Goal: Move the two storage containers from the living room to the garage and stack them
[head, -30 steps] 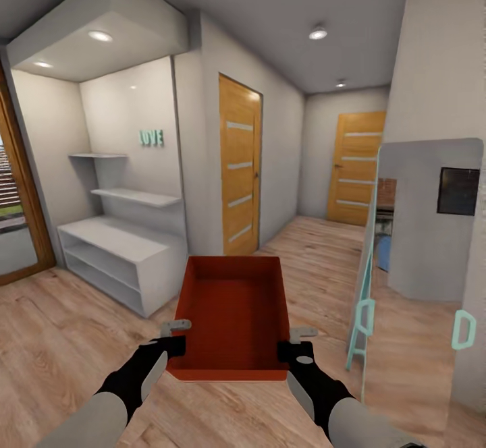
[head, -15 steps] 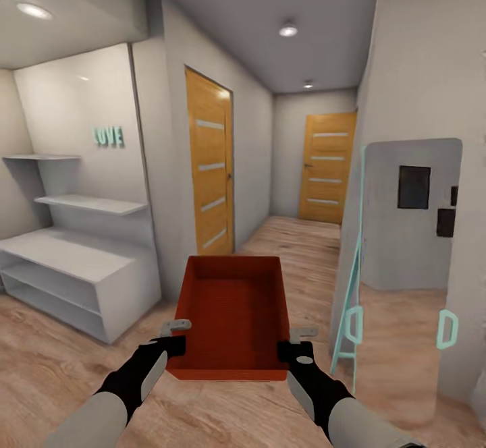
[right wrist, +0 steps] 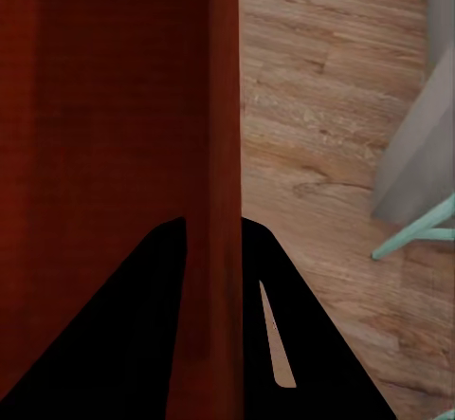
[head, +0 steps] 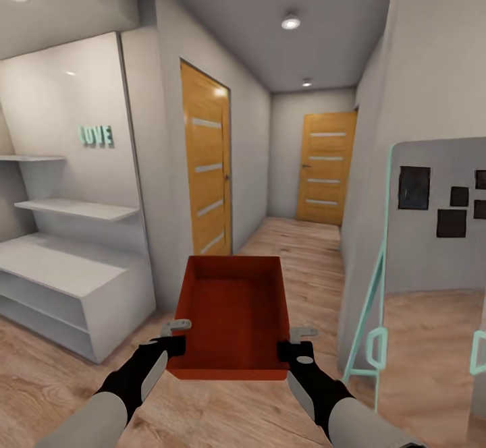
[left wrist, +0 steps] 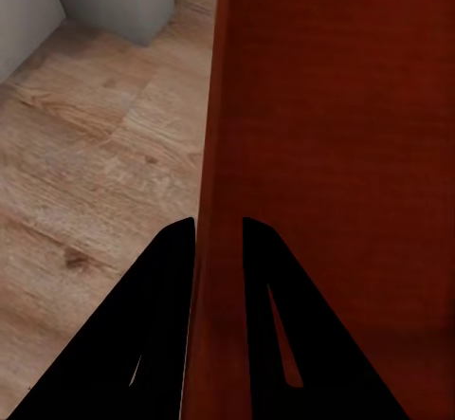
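Both grippers are pinching one storage container [head: 233, 316] above the wood floor [head: 310, 252]. The left gripper [head: 177, 335] is clamping its left wall, and the right gripper [head: 297, 341] is clamping its right wall.

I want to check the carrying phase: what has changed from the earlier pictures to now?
The view has turned and advanced along the hallway: the white shelves slid left, so the camera moved, not the things. The storage container stays gripped by the left end effector and right end effector, one wall each, at the same height.
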### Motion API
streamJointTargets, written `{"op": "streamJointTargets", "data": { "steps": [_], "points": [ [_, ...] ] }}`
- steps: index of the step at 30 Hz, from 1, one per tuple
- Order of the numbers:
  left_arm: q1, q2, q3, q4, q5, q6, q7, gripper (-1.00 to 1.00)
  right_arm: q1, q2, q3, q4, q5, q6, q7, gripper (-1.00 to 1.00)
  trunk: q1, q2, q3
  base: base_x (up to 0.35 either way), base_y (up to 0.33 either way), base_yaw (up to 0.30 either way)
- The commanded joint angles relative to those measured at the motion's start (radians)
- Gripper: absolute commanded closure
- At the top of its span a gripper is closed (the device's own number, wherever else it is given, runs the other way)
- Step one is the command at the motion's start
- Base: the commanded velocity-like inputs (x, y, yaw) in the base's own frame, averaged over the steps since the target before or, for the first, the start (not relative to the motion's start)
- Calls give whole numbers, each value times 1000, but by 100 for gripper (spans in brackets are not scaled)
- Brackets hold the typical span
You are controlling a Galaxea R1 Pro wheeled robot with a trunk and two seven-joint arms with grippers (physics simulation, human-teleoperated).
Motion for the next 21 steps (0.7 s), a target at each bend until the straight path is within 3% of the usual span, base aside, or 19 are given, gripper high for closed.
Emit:
{"op": "streamJointTargets", "data": {
  "steps": [1,10,21],
  "points": [
    [0,3,4,0,-6,7,53,100,-2,-2,-25,-5,14,-7,-104,100,1,-1,-1,321,147,0],
    [0,3,4,-2,-6,7,53,100,-2,-1,-26,-6,13,-6,-105,100,1,-1,-1,322,147,-23],
    [0,3,4,0,-6,7,53,100,-2,0,-27,-6,13,-5,-106,100,1,-1,-1,322,147,-227]
  ]
}}
